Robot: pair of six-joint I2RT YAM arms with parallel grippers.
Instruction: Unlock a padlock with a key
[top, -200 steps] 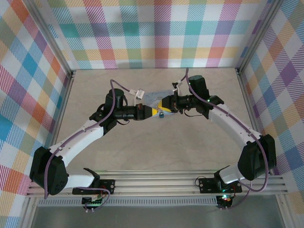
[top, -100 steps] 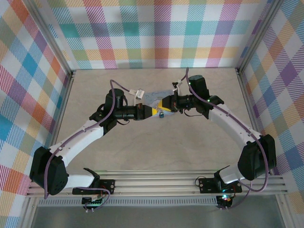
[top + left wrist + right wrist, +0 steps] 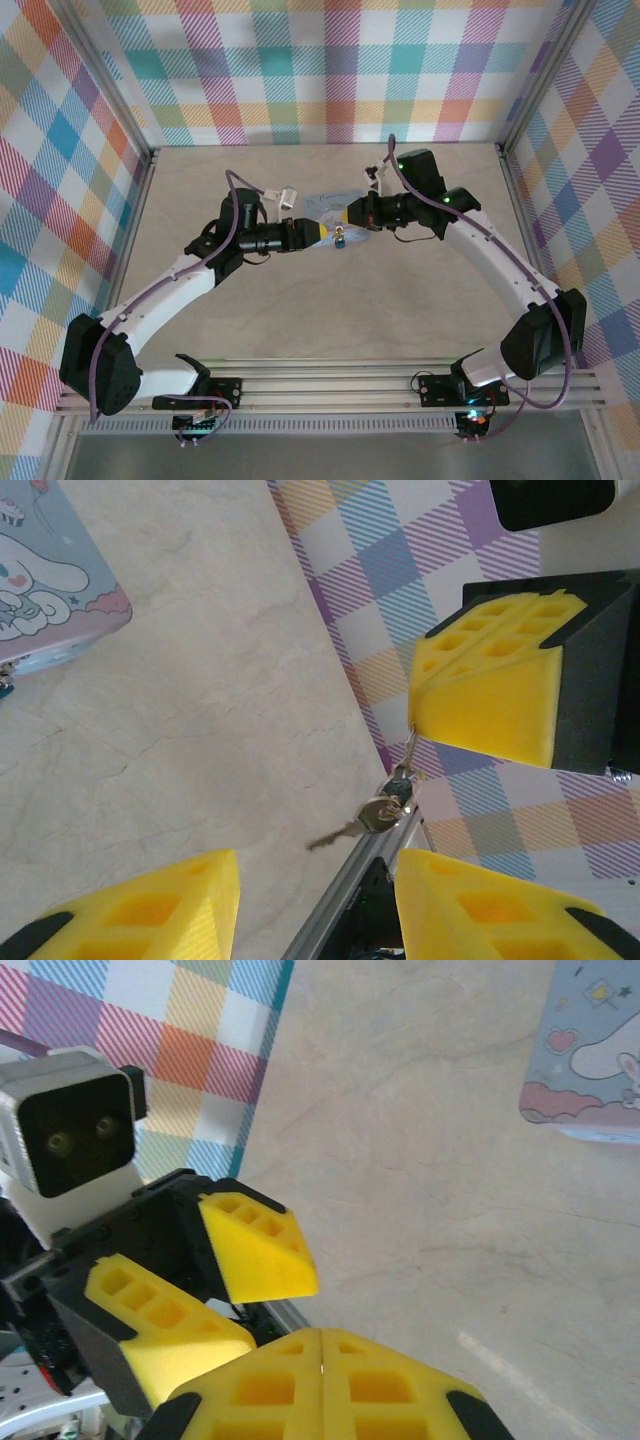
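A: Nearest us in the left wrist view, what do we see of the left gripper (image 3: 318,885)?
B: Its yellow pads sit along the bottom edge, parted, with nothing between them.
A: And just past them?
B: At lower centre we find the key (image 3: 338,834) on a ring (image 3: 378,812). It dangles under a second key.
A: What carries it?
B: The right gripper (image 3: 321,1345). We see its pads pressed flat together, and in the left wrist view the second key's thin metal blade runs up into them at centre right.
A: Farther off?
B: The tin (image 3: 50,580) lies on the table (image 3: 200,730) at upper left, with the padlock at its edge.
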